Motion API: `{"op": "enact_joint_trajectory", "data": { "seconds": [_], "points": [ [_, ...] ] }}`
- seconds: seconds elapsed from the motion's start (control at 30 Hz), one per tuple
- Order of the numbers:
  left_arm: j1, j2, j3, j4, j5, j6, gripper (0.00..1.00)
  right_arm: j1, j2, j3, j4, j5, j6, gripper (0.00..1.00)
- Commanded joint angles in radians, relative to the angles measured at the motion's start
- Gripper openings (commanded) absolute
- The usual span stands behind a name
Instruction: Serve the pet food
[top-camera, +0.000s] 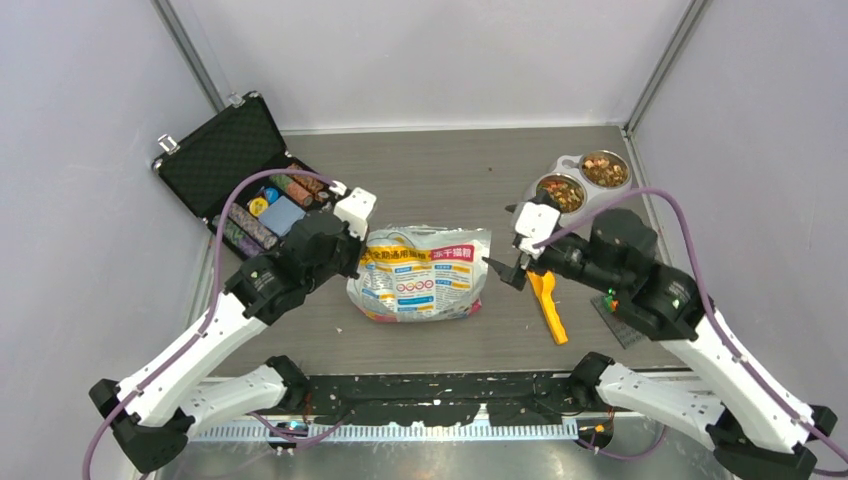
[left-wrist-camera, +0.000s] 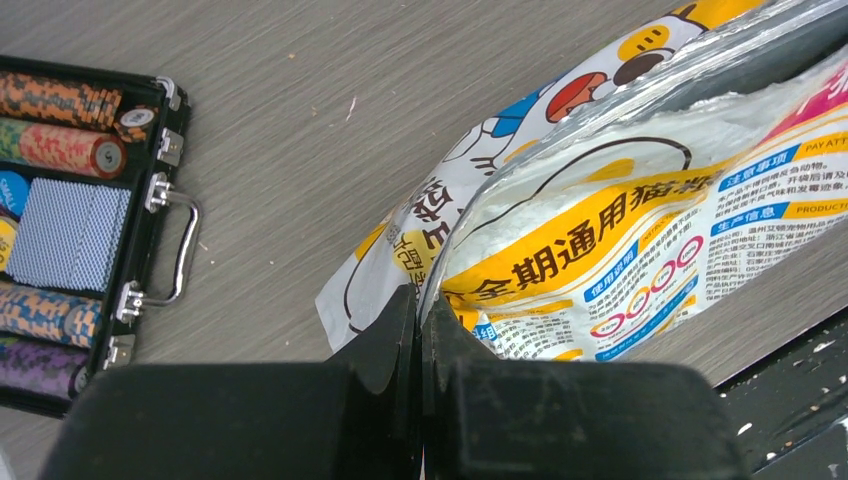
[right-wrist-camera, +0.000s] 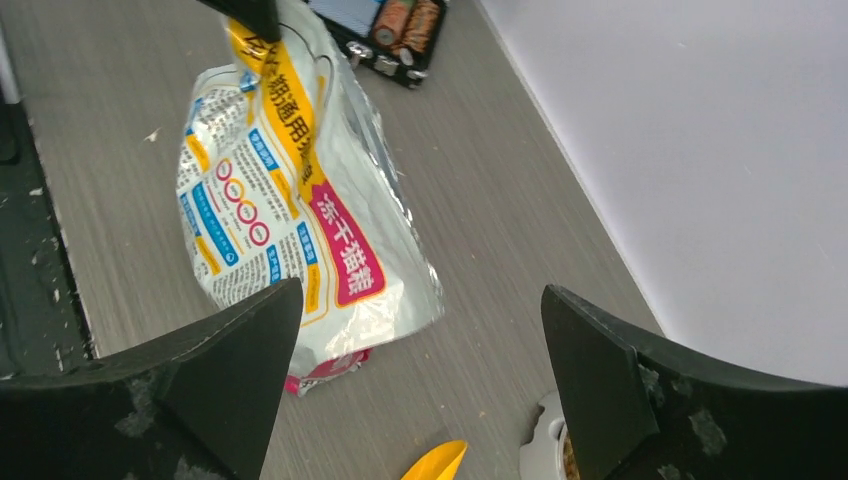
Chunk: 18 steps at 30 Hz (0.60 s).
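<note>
The bag lies crosswise between both arms: left gripper pinches its left edge; right gripper, spread apart, faces its right end.

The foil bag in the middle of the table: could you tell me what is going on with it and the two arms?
The left gripper is shut on one edge of the foil bag. The right gripper is open near the bag's other end, holding nothing. Pet food sits in both cups of the double bowl at the far right, and a yellow tool lies by the right arm.
</note>
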Motion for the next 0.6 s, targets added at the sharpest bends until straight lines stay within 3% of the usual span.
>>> {"op": "enact_joint_trajectory", "data": {
  "seconds": [0.0, 0.23, 0.37, 0.57],
  "points": [
    [0.019, -0.069, 0.007, 0.180, -0.033, 0.103, 0.00, -0.001, 0.194, 0.189, -0.289, -0.129, -0.132, 0.98],
    [0.018, -0.080, -0.013, 0.211, -0.022, 0.128, 0.00, -0.001, 0.536, 0.483, -0.501, -0.163, -0.277, 0.97],
    [0.018, -0.103, -0.029, 0.220, -0.029, 0.128, 0.00, -0.001, 0.641, 0.602, -0.588, -0.255, -0.311, 0.94],
    [0.018, -0.133, -0.051, 0.237, -0.008, 0.160, 0.00, -0.001, 0.714, 0.663, -0.565, -0.231, -0.278, 0.88]
  ]
}}
